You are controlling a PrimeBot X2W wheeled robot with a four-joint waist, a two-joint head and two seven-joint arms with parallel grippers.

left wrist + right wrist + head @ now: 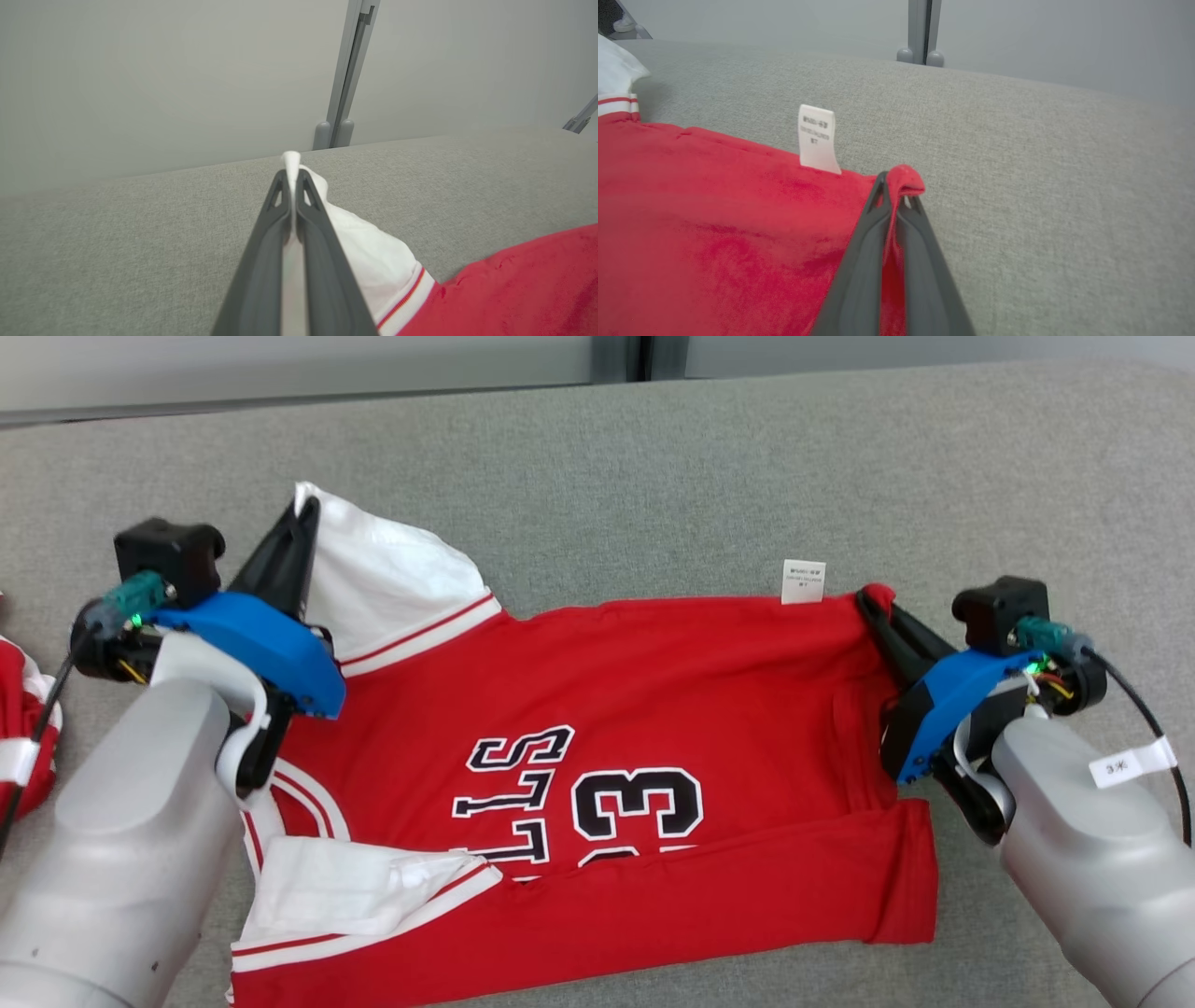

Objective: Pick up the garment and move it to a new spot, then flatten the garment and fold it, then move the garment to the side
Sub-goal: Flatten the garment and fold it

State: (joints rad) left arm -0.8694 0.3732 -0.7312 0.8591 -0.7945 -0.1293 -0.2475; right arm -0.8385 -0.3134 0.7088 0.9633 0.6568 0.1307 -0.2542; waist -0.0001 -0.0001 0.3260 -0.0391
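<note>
A red garment (653,709) with white sleeves and black-and-white lettering lies spread on the grey surface, its near edge folded over. My left gripper (303,518) is shut on the tip of the far white sleeve (364,242), with white cloth pinched between the fingers (261,261). At the far right corner of the garment (738,224), my right gripper (868,602) is shut on the red hem, and red cloth pokes out past its fingertips (878,196). A white care label (816,139) stands up from the far edge just left of that grip.
The grey fabric surface (653,476) runs wide behind and to the right of the garment. A pale wall with a grey vertical post (345,74) rises behind it. Another red and white cloth (23,728) sits at the left edge.
</note>
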